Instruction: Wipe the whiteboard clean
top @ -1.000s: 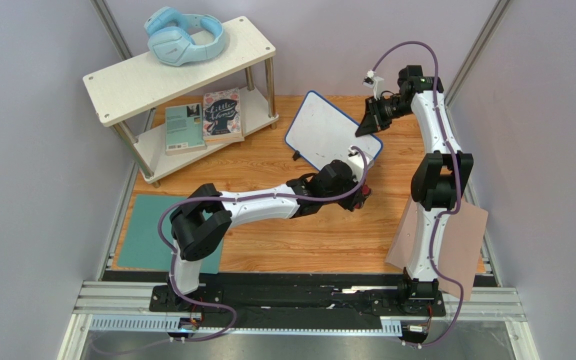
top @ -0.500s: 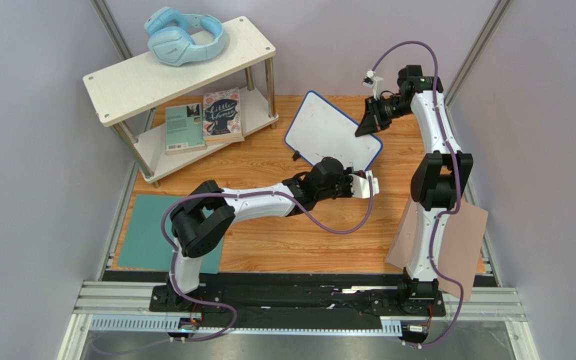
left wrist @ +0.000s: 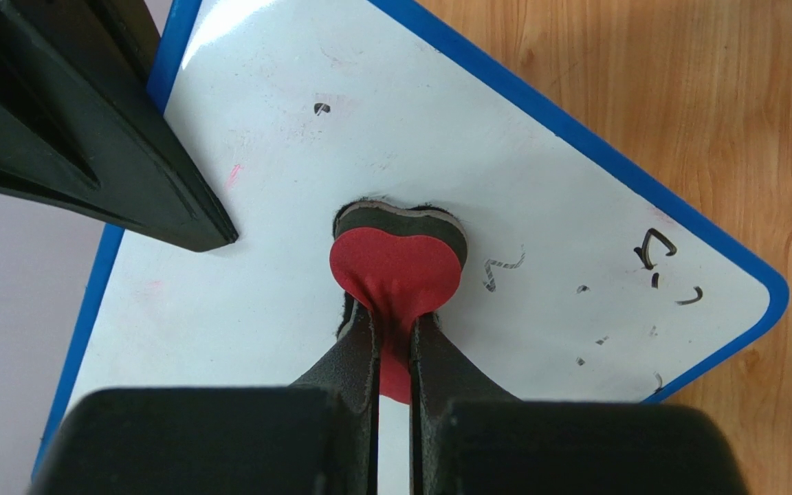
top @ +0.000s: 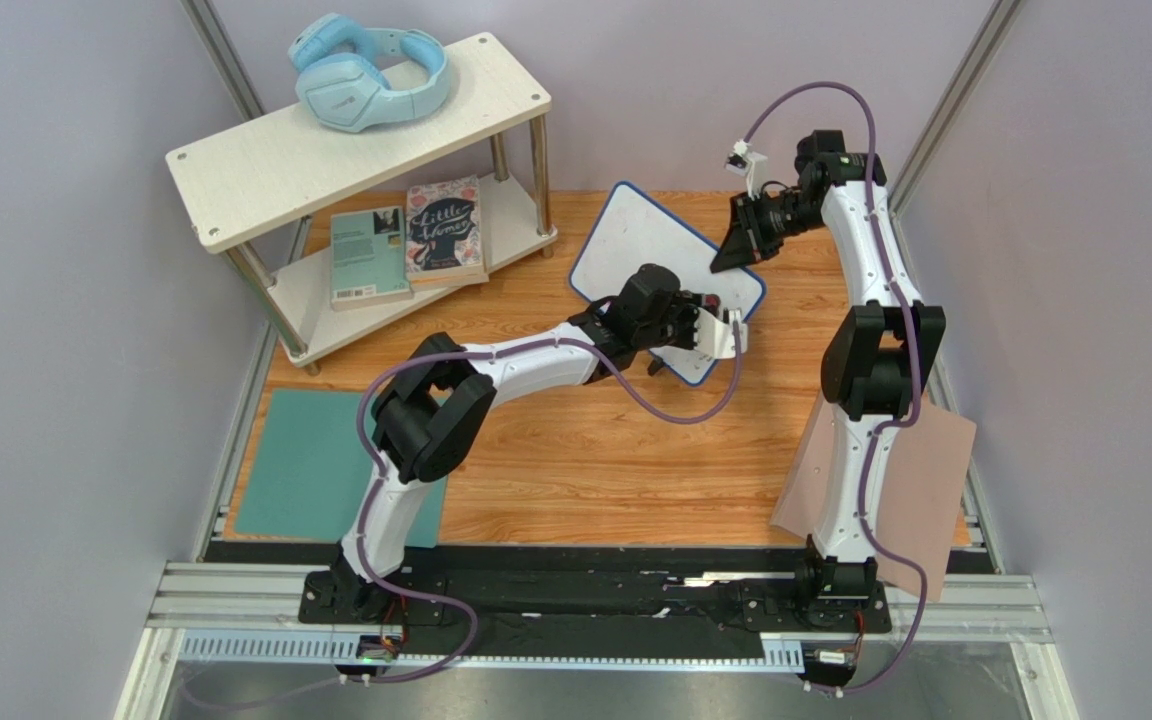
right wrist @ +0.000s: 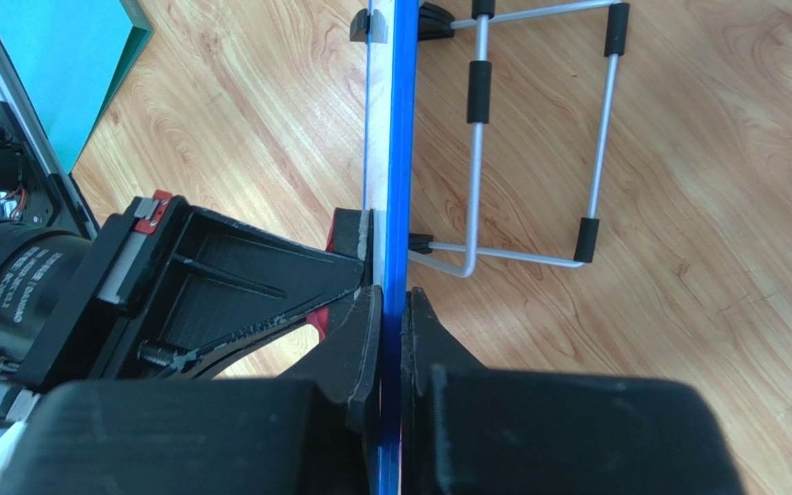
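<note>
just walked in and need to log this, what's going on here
The robot is erasing a small blue-rimmed whiteboard propped on a wire stand. The right hand is shut on the board's edge, steadying it. The left hand is shut on a red heart-shaped eraser and presses it against the white face near the middle. A few black marks are left near one corner, so the job is not finished.

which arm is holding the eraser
The left one: the left fingers pinch the red heart-shaped eraser against the whiteboard; the right fingers only clamp the whiteboard's blue edge.
</note>
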